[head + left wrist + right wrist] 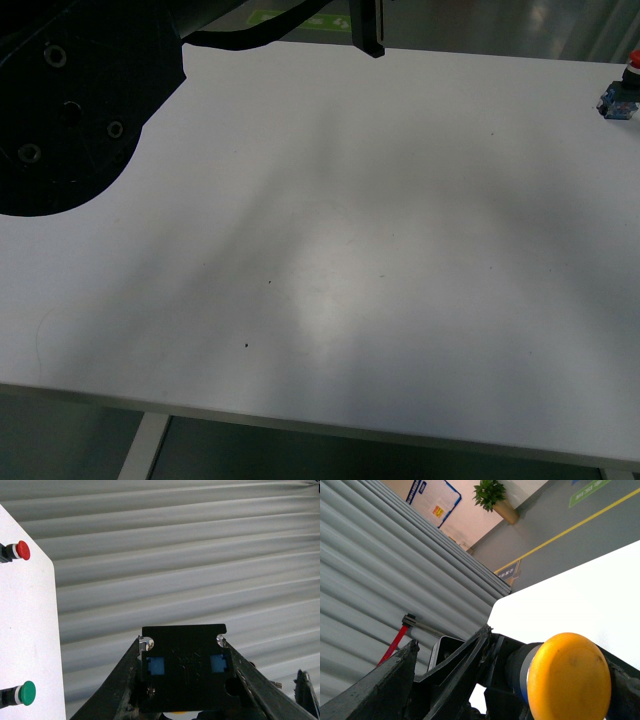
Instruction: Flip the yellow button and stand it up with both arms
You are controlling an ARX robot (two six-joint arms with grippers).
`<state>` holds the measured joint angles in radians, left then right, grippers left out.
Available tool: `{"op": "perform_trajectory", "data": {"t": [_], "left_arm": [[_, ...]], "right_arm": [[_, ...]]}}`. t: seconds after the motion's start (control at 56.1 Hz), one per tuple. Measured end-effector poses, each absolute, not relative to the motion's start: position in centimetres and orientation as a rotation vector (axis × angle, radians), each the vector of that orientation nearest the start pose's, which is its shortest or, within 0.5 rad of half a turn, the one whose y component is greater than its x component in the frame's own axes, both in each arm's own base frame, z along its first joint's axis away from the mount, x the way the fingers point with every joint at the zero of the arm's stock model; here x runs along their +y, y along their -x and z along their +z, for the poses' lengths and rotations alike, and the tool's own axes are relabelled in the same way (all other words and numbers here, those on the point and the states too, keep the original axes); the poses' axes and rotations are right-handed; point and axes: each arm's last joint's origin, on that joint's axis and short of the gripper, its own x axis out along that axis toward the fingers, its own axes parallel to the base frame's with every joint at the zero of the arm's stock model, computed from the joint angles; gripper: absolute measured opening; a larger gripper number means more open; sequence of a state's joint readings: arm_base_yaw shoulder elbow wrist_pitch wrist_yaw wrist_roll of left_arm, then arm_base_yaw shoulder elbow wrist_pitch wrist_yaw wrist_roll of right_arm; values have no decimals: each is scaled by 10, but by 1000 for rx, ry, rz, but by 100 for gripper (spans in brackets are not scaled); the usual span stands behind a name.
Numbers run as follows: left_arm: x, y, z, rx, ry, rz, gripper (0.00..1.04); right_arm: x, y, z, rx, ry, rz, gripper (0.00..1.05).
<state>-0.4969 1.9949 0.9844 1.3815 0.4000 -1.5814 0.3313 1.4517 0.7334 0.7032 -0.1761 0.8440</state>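
My left gripper is shut on the yellow button. Its black contact block with two blue inserts fills the gap between the fingers, and only a sliver of the cap shows below. In the right wrist view the yellow-orange cap with its dark collar points at the camera, held in the air by the left fingers. My right gripper is open, with one finger on each side of the button, not closed on it. In the front view only the left arm casing and a thin dark finger show.
The white table spreads in front. A red-capped switch lies at its far right edge. The left wrist view shows a red button and a green button on the table. A grey ribbed wall stands behind.
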Motion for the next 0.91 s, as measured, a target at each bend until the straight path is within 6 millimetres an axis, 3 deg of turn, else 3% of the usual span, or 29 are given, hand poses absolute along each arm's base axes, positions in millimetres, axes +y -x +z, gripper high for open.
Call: {"op": "perform_trajectory", "data": {"t": [0.534,0.82,0.909], "left_arm": [[-199,-344,203,399,1464,-992,35],[-199,-344,203,399,1464,-992,35],[-199,-344,203,399,1464,-992,35]], "right_arm": [[81,-308,238,291,-928,386,97],[81,-308,237,318,-965,410,97],[82,-308,238,324,-975,415,89]]}}
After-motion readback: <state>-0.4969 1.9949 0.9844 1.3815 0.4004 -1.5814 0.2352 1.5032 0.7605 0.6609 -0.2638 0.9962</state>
